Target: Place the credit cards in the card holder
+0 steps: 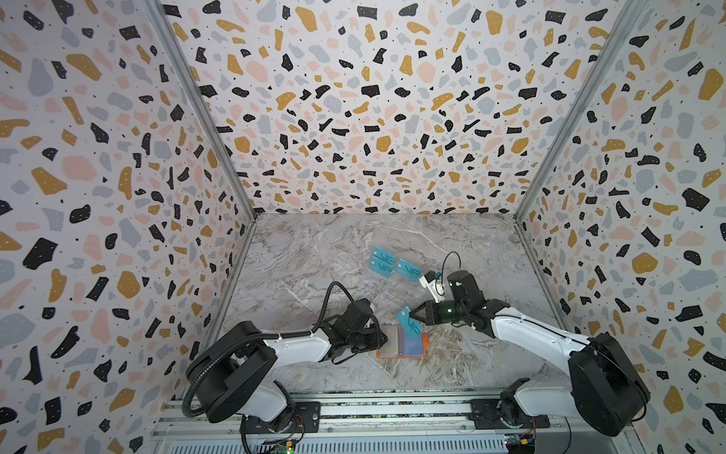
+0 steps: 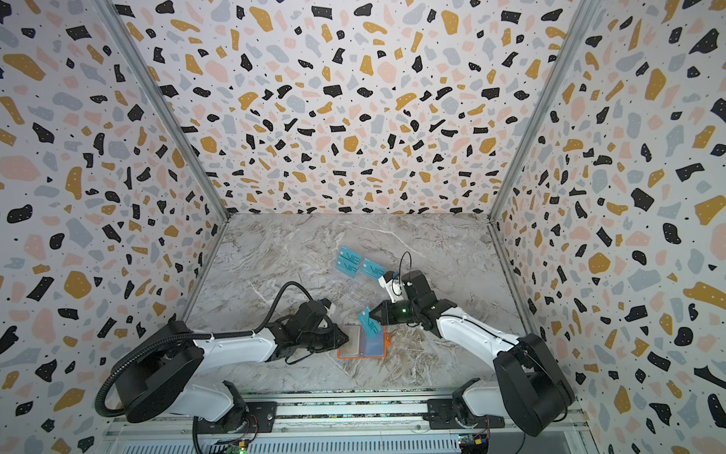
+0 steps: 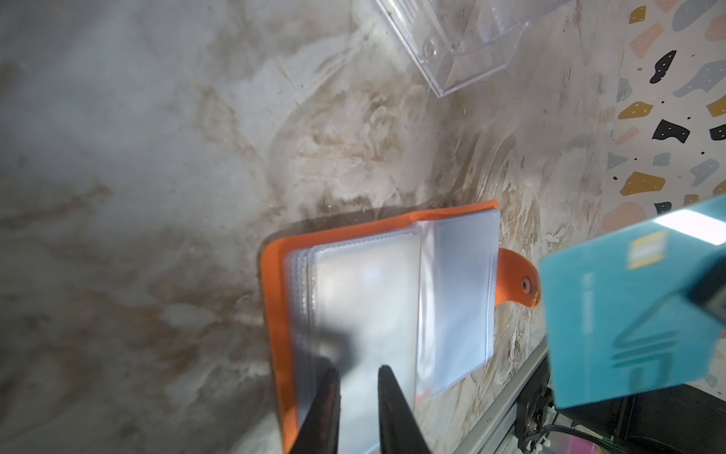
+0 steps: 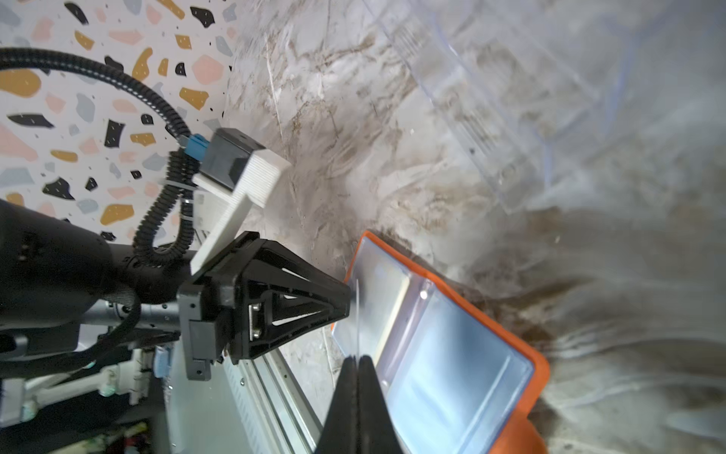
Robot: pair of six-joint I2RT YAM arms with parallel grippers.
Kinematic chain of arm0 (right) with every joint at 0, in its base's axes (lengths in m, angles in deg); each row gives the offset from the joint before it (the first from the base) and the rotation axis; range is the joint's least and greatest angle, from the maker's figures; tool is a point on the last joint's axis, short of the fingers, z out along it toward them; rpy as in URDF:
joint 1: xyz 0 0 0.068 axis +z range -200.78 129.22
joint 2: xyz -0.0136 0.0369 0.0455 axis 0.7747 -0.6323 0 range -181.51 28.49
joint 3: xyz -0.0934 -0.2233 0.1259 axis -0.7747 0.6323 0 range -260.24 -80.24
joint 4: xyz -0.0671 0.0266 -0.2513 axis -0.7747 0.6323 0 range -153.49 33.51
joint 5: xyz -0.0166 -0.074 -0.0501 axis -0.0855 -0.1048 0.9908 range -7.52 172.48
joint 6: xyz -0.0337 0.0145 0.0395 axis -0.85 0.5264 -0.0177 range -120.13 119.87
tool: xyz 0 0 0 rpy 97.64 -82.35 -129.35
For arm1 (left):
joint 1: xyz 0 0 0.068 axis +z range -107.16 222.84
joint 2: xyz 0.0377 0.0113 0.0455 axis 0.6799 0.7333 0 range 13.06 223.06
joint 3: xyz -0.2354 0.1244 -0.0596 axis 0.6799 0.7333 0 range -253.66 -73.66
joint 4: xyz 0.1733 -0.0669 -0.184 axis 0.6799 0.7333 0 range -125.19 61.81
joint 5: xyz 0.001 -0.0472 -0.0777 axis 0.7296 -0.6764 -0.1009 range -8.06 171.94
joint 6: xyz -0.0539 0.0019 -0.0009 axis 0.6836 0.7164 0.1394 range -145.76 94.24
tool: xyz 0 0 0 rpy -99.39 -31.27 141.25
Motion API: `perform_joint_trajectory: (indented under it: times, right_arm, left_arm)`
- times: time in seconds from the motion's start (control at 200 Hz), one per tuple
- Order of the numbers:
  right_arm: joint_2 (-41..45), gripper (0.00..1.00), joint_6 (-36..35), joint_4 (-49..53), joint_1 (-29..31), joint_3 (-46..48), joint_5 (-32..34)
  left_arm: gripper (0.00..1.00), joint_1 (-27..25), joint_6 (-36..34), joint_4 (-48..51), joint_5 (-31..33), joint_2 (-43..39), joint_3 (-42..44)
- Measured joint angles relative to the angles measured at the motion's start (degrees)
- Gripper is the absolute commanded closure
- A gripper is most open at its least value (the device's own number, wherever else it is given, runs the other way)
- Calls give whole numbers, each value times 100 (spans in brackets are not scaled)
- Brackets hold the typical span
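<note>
Just above the far edge of the card holder (image 1: pixel 400 356), the right hand (image 1: pixel 409 313) is clamped on a teal credit card (image 1: pixel 411 327), which hangs tilted, its long axis slanting down toward the page by the snap tab (image 3: pixel 518 281). At the holder's edge away from that tab, the left hand (image 1: pixel 382 339) sits over the sleeves (image 3: pixel 373 295), jaws slightly apart; whether it pinches a leaf I cannot tell. The clear rack (image 1: pixel 383 293) stands near beyond the holder; open tabletop (image 1: pixel 471 353) lies past the tab.

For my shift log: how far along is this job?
Done: no card seems sleeved yet in the open orange leather-like card holder. In hand: right gripper pinches a teal plastic VIP card above it; left gripper steadies the holder. Left: three teal cards in the clear acrylic rack.
</note>
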Motion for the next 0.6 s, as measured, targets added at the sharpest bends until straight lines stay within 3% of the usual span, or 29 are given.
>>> perform_joint_trajectory:
  times: [0.225,0.601]
  right_arm:
    - [-57,100,898,-883,92,616,-245]
    - [-361,100,1305,-1327,208,798,-212]
  left_arm:
    - [79,0,0,57,0,-31,0]
    - [79,0,4,76,2,-39,0]
